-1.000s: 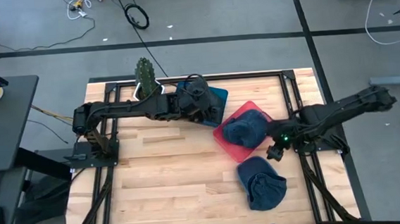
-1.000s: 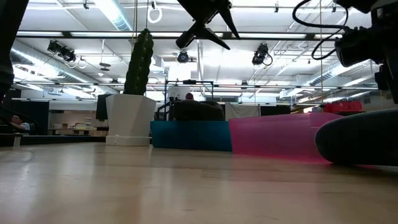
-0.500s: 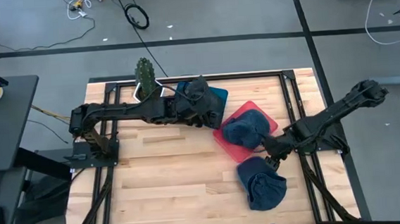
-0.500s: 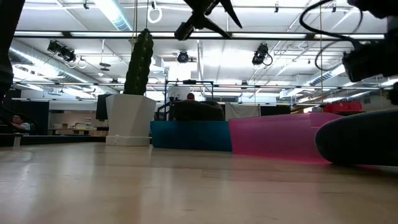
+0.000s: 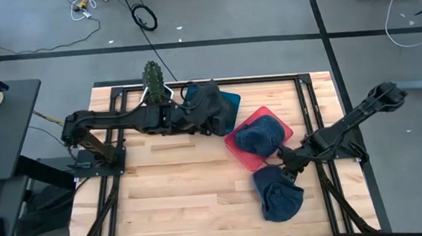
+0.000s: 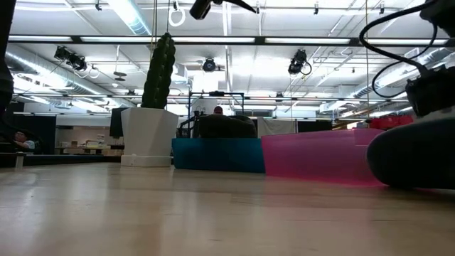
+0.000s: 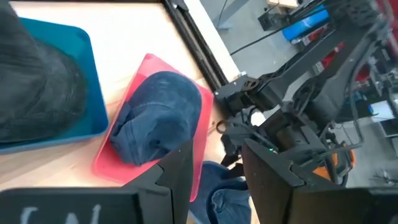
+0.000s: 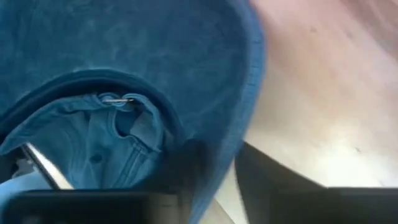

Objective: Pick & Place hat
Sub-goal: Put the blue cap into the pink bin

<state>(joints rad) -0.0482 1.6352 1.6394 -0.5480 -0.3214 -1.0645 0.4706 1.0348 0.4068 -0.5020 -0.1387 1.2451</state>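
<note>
A blue denim hat [image 5: 279,193] lies on the wooden table near its right front, also seen in the low view [image 6: 416,160]. My right gripper [image 5: 285,169] has come down on the hat's far edge and is closing on it. A second blue hat [image 5: 258,137] sits in a pink tray [image 5: 237,147]. A dark hat [image 7: 37,81] rests in a teal tray [image 5: 230,102]. My left gripper [image 7: 217,180] hangs open above the teal tray with nothing between its fingers. My right gripper has the blue hat's stitched edge [image 8: 239,134] between its two fingers, at the end of the hat nearest the pink tray. The fingers slant down from above, from the table's right side. The hat lies on the table.
A cactus in a white pot [image 5: 152,81] stands at the table's far edge, left of the teal tray. Black frame rails [image 5: 310,103] run along the table's sides. Bare wood [image 5: 178,180] lies in the middle and left front.
My right gripper has come down and toward the near edge onto the blue hat on the table, and the hat has shifted a little. My left gripper has risen above the teal tray, still open.
</note>
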